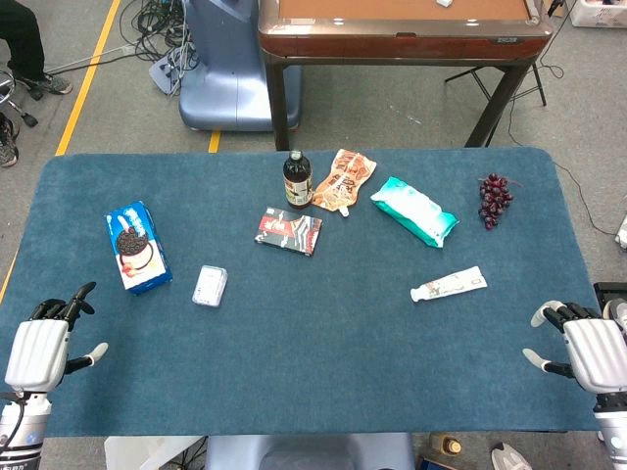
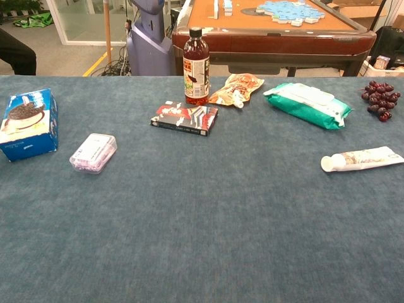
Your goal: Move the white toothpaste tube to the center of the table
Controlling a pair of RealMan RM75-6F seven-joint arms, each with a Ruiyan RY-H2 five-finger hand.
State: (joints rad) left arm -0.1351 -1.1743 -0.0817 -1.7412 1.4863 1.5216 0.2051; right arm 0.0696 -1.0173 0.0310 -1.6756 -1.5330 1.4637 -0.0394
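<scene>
The white toothpaste tube (image 1: 449,285) (image 2: 361,159) lies flat on the blue table's right side, cap pointing left. My right hand (image 1: 586,351) hovers at the right front edge of the table, below and to the right of the tube, fingers apart and holding nothing. My left hand (image 1: 44,340) hovers at the left front edge, far from the tube, also empty with fingers spread. Neither hand shows in the chest view.
On the blue table (image 1: 323,352) lie a cookie box (image 1: 137,247), a small clear case (image 1: 210,286), a dark packet (image 1: 289,231), a bottle (image 1: 298,180), an orange pouch (image 1: 344,180), a green wipes pack (image 1: 413,211) and grapes (image 1: 494,200). A brown table (image 1: 402,24) stands behind.
</scene>
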